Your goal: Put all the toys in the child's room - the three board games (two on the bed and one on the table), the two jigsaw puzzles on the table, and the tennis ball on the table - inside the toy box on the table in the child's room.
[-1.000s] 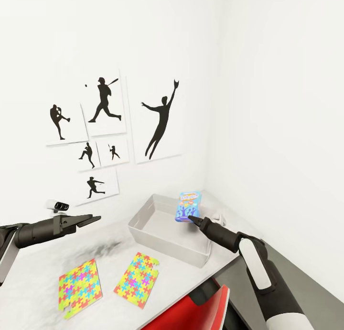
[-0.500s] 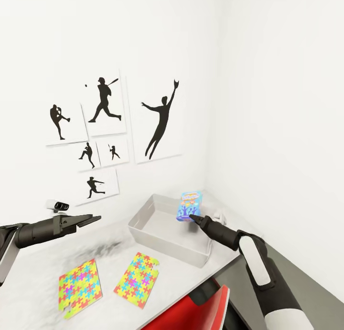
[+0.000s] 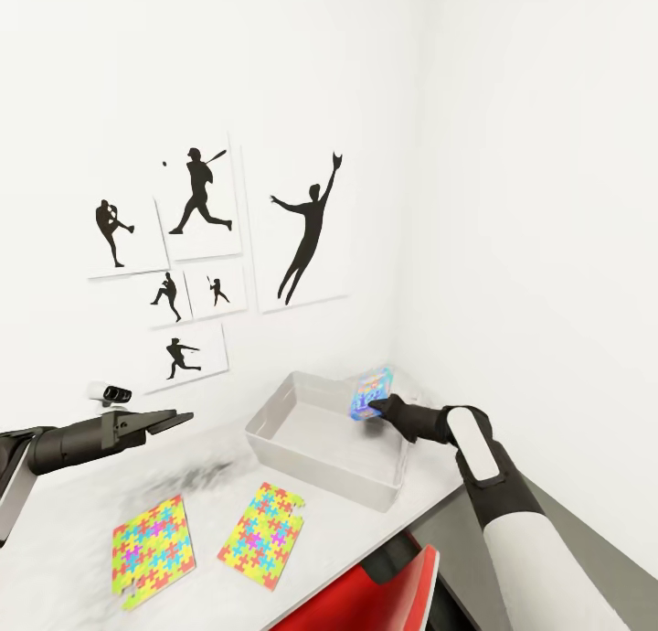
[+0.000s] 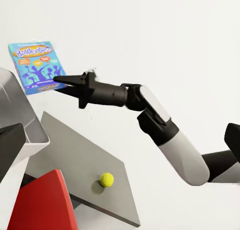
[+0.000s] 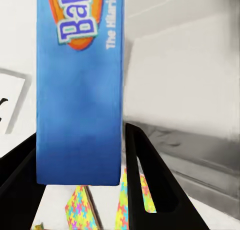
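Right gripper (image 3: pixel 382 406) jaws clamp the small blue board game box (image 3: pixel 371 392) upright above the pale grey toy box's (image 3: pixel 302 462) far-right corner; left gripper (image 3: pixel 174 420) jaws' gap unclear.

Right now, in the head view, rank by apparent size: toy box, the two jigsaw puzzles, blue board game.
1. Toy box, clearly largest.
2. The two jigsaw puzzles: alike, no ranking.
3. Blue board game, smallest, held in the right gripper; it sits farther from the camera, so true size is unsure.

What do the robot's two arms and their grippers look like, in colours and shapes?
Both arms are glossy black tubes with white shell segments. The right arm's white forearm cover runs into a black wrist and a black right gripper with two slim pointed fingers. The left gripper is black too, long and tapered. No cables or markings are visible.
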Tool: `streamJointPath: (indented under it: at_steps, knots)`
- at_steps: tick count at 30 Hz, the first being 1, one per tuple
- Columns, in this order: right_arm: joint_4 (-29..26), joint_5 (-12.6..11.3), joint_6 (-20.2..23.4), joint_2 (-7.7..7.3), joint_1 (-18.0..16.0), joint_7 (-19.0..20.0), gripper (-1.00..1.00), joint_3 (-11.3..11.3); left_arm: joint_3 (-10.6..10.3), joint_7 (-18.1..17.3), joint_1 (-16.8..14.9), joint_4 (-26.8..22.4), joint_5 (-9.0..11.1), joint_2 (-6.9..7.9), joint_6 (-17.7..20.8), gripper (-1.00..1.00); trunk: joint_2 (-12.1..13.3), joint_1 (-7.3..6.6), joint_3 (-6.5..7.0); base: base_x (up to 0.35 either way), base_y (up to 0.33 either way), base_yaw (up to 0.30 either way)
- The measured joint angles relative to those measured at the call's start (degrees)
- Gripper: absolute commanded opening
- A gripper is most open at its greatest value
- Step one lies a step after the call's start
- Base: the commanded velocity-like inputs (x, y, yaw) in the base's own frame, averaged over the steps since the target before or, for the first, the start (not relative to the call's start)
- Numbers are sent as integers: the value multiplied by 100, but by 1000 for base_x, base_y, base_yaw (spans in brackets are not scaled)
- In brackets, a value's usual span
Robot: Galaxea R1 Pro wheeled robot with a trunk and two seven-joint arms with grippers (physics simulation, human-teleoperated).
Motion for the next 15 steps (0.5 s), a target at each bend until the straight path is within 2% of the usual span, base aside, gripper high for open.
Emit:
streamJointPath:
  at_steps: [4,10,15]
  knots:
    - [475,-23,-5,0,-148,-201,-100,-3,-2,-2,0,-1,0,0,0,100,0,0,0,0,0,0]
    - [674,-37,-3,-31,-176,-363,-100,-18,-2,-5,0,-2,3,0,8,100,0,0,0,0,0,0]
    - [782,-49,-6,-30,-181,-716,-100,-23,-1,-8,0,-4,8,2,15,100,-1,0,0,0,0,0]
